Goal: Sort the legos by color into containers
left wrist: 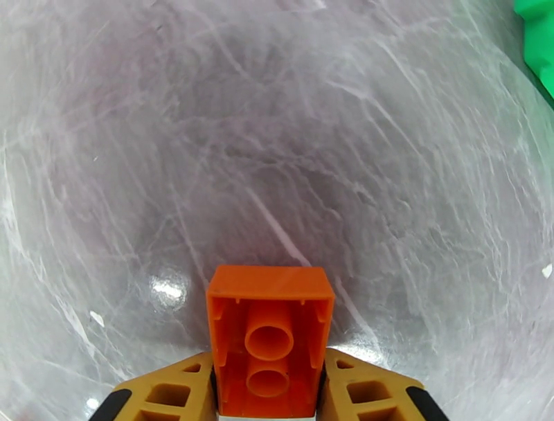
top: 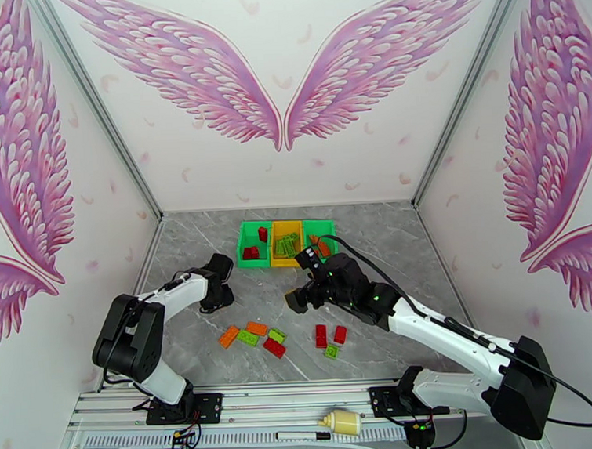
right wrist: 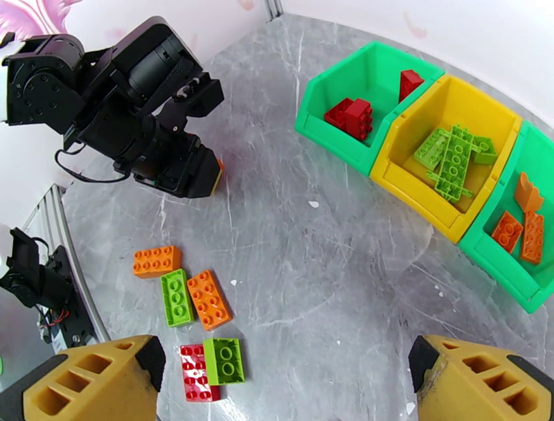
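The left gripper (top: 217, 294) is clamped on an orange brick (left wrist: 270, 339), with its fingers (left wrist: 170, 391) pressed against the brick's two long sides. The brick's hollow underside, with two round tubes, faces the wrist camera. Its long axis runs straight out from between the fingers, and the far short end hangs free above the grey counter (left wrist: 277, 138). Gripper and brick are left of the yellow bin (right wrist: 478, 97) and on its near side, well apart from it.

The right gripper (right wrist: 285, 360) stands wide open with nothing between its fingers. It hovers over the counter on the near side of the yellow bin.

The yellow bin holds lime bricks (right wrist: 450, 156), piled at mixed angles. Touching its left wall is a green bin (right wrist: 322, 97) with red bricks (right wrist: 352, 114) in it. Touching its right wall is a second green bin (right wrist: 498, 266) holding flat orange pieces (right wrist: 530, 235).

Loose bricks lie on the near side of the yellow bin, well apart from it. An orange one (right wrist: 208, 299) and a lime one (right wrist: 176, 298) lie side by side with their long axes parallel. Another orange (right wrist: 157, 261) lies crosswise just beside them. A red one (right wrist: 197, 374) touches a lime square (right wrist: 223, 360). Two more red bricks (top: 330, 335) stand upright in the top view, straight out from the right green bin's near side.
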Motion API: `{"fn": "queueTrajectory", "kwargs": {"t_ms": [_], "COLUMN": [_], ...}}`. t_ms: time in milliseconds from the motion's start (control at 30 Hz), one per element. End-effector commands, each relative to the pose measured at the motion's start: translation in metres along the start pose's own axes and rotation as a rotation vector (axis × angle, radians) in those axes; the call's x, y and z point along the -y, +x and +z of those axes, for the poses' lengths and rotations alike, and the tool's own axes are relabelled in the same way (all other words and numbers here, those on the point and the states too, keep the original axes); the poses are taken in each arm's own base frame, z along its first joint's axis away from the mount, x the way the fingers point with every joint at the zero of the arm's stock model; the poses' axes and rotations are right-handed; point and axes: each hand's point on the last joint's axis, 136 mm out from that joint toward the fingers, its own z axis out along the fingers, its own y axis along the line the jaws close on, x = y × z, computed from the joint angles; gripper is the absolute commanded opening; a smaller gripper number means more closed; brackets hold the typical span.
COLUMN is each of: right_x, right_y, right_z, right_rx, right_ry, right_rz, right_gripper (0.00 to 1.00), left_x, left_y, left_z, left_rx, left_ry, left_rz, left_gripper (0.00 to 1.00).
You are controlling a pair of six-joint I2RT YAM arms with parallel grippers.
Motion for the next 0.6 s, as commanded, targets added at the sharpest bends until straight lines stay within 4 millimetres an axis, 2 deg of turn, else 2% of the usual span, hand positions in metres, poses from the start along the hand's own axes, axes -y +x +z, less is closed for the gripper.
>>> {"fn": "queueTrajectory", "kwargs": {"t_ms": [0,133,200,400,567], "right_x": [0.001,0.008,0.010,0.021,0.039], "right_y": [-0.009,-0.008,-0.008,-0.013,-0.014], "right_z": [-0.006,-0.013,-0.015,-0.022,-0.032], "right_rx": [0.014,0.027,0.029,0.071,0.116], "right_ry": [0.028,0.065,0.079,0.127,0.191], "right_rz": [-0.019,-0.015,-0.013,0.050,0.121], "right_gripper": [0.99,0.99,0.99,0.99,0.99], "left_x": [-0.001,0.005,0.015,0.062,0.119], "left_y": [-0.001,-0.006,-0.009,-0.024,-0.031], "left_z": [-0.005,-0.025,-0.036,-0.073,-0.103], "left_rx": [-0.016,0.025,0.050,0.175,0.276], "left_ry": [-0.013,0.025,0.074,0.239,0.320], "left_rz": [0.019,0.028,0.033,0.113,0.285], "left_gripper": [0.29,0.27,0.27,0.25,0.26]}}
